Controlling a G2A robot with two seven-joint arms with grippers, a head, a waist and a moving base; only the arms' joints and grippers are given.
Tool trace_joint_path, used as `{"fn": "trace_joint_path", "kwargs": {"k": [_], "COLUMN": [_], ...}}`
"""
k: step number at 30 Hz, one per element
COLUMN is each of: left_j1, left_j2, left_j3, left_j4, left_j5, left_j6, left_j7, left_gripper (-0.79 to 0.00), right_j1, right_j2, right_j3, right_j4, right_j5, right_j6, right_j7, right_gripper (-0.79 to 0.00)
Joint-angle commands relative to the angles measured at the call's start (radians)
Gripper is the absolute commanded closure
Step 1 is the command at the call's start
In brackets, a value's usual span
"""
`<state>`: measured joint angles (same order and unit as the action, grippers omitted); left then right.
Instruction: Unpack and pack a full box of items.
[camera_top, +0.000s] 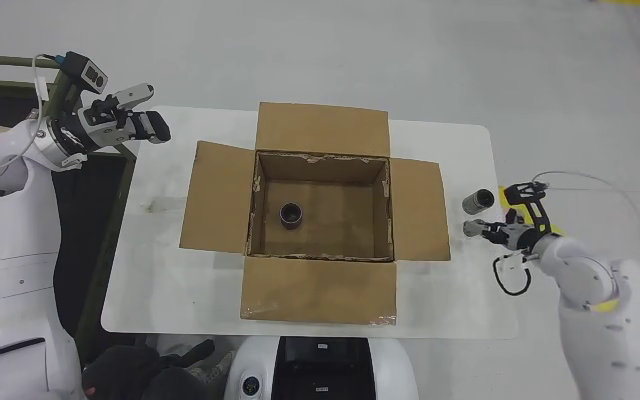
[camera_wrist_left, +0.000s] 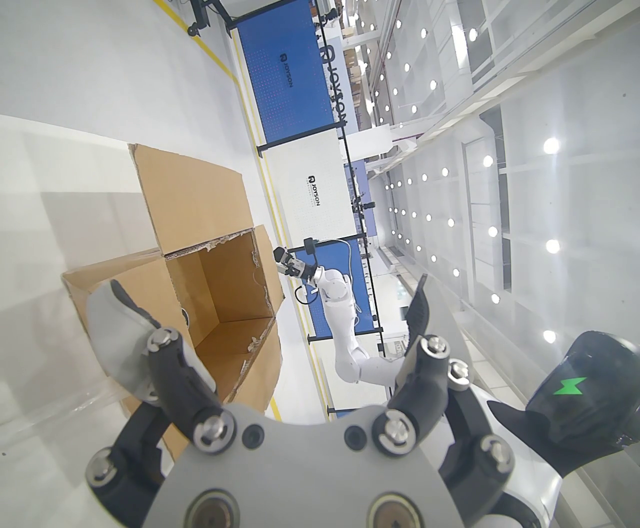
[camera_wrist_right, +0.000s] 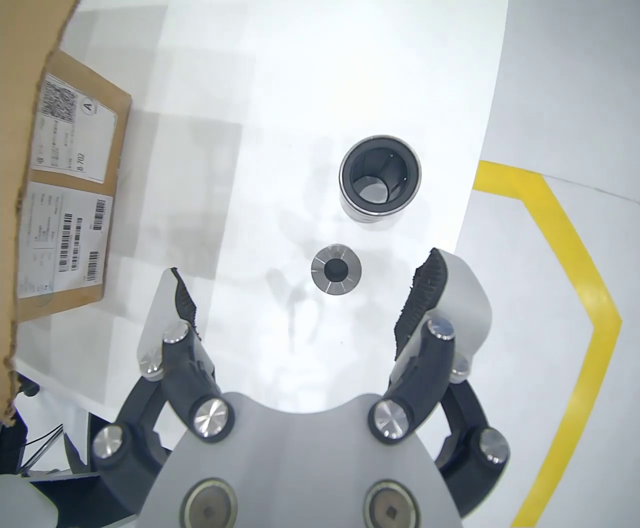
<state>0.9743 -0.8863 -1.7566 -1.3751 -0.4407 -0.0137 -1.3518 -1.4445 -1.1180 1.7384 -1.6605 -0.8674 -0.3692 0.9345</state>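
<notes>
An open cardboard box (camera_top: 320, 275) sits mid-table with its four flaps spread out. One dark ring-shaped part (camera_top: 292, 214) lies on its floor. To the right of the box lie a large metal sleeve (camera_top: 478, 201) (camera_wrist_right: 380, 182) and a small slotted metal collet (camera_top: 470, 229) (camera_wrist_right: 336, 269). My right gripper (camera_top: 488, 222) (camera_wrist_right: 305, 265) is open just short of the collet, which lies in line with the gap between the fingers. My left gripper (camera_top: 153, 112) (camera_wrist_left: 270, 305) hangs open and empty beyond the table's far left corner, facing the box (camera_wrist_left: 215, 280).
The white table (camera_top: 150, 250) has bare room left of the box and along its front. A box side wall with printed labels (camera_wrist_right: 70, 200) lies close to the right gripper. A dark green frame (camera_top: 95, 260) stands along the table's left edge.
</notes>
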Motion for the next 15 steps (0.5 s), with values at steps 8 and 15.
{"fn": "trace_joint_path", "kwargs": {"k": [8,15], "left_j1": [0.000,0.000], "left_j2": [0.000,0.000], "left_j3": [0.000,0.000], "left_j4": [0.000,0.000], "left_j5": [0.000,0.000], "left_j6": [0.000,0.000], "left_j7": [0.000,0.000], "left_gripper": [-0.785,-0.785], "right_j1": [0.066,0.111], "right_j2": [0.005,0.007], "right_j3": [-0.064,-0.112], "right_j4": [0.109,0.191], "right_j5": [-0.022,-0.026], "right_j6": [0.003,0.012], "right_j7": [0.002,-0.001], "right_gripper": [-0.785,-0.785]}}
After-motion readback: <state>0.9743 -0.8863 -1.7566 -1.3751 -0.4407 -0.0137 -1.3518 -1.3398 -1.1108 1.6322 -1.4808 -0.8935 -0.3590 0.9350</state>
